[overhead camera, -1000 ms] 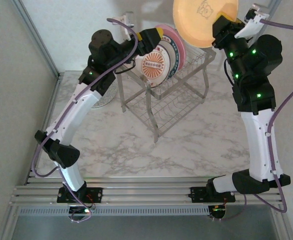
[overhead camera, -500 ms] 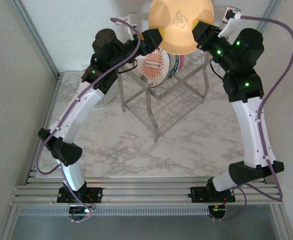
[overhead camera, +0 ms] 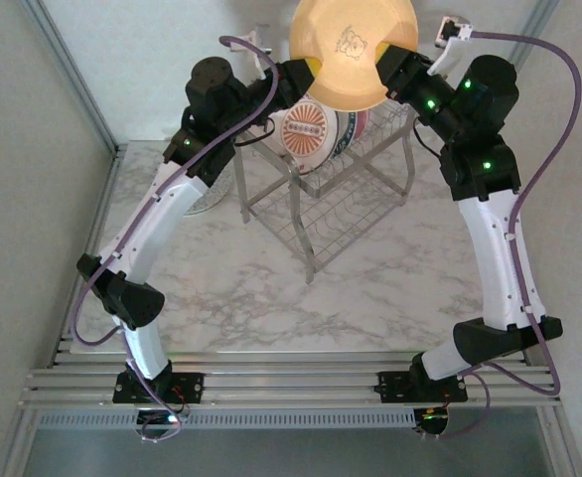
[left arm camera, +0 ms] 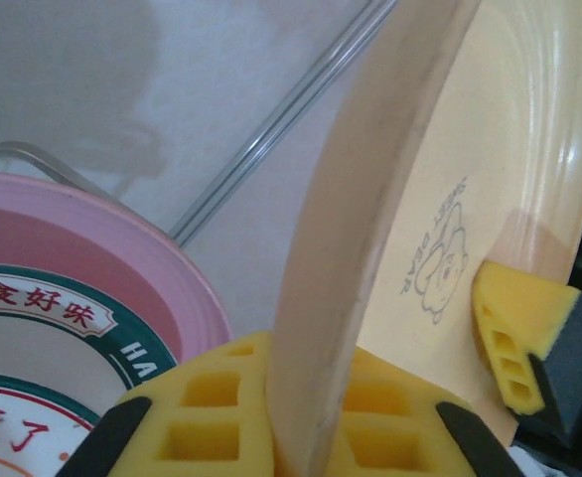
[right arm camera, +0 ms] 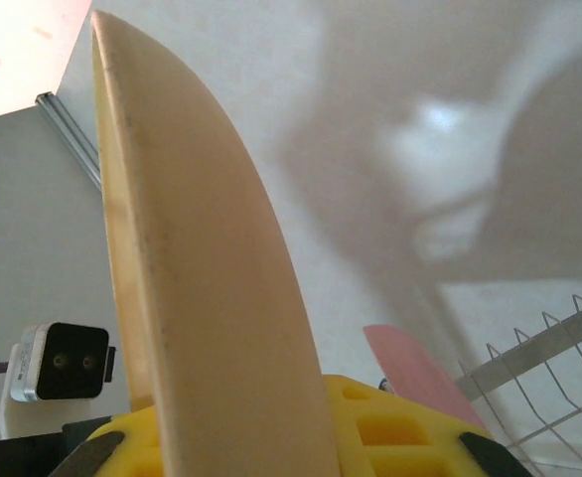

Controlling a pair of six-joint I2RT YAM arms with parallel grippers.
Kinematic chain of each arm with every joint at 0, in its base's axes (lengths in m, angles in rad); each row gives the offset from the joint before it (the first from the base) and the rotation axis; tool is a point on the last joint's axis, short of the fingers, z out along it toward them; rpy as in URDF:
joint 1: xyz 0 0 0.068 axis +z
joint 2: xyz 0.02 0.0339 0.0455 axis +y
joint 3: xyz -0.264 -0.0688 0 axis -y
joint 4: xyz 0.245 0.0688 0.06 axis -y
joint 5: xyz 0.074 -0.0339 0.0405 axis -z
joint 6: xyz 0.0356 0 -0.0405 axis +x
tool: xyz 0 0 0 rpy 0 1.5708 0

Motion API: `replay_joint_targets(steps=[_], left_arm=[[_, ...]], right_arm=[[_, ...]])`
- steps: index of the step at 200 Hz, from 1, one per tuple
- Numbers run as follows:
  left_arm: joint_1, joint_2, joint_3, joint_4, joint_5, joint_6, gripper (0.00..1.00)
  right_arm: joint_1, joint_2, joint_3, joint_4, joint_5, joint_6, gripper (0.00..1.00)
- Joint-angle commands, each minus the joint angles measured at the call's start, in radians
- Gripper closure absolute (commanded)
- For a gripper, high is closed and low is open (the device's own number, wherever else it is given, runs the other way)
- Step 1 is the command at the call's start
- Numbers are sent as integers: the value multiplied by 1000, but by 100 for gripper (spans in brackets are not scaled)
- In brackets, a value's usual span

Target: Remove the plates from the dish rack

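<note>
Pads of left gripper clamped on rim of orange plate; right gripper pinching opposite rim. Plate held on edge between both, high above dish rack. Likely handover, the double grip guarding against drop. Pink plate and sunburst plate slotted upright in upper tier.

table: white-grey marble top | walls: plain pale grey | near edge: aluminium rails

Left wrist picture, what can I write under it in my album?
Left claw and right claw both pinch the orange plate, with the pink plate nearby.
</note>
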Motion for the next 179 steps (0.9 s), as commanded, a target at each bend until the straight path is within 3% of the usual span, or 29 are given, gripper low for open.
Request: replay_joint_targets(steps=[1, 26, 53, 87, 130, 179], left_arm=[[10, 0, 18, 21, 4, -4, 100], [38, -23, 1, 80, 15, -67, 100], [89, -46, -15, 134, 34, -141, 100], [179, -105, -92, 198, 51, -228, 100], [294, -216, -250, 255, 40, -308, 100], [418, -452, -510, 60, -106, -338, 100]], right_arm=[[20, -8, 42, 11, -56, -1, 83], [37, -15, 58, -29, -28, -59, 47], [69, -52, 36, -44, 34, -140, 31], [121, -141, -97, 56, 92, -267, 23], [199, -216, -198, 88, 94, -462, 21], [296, -238, -211, -11, 50, -677, 18]])
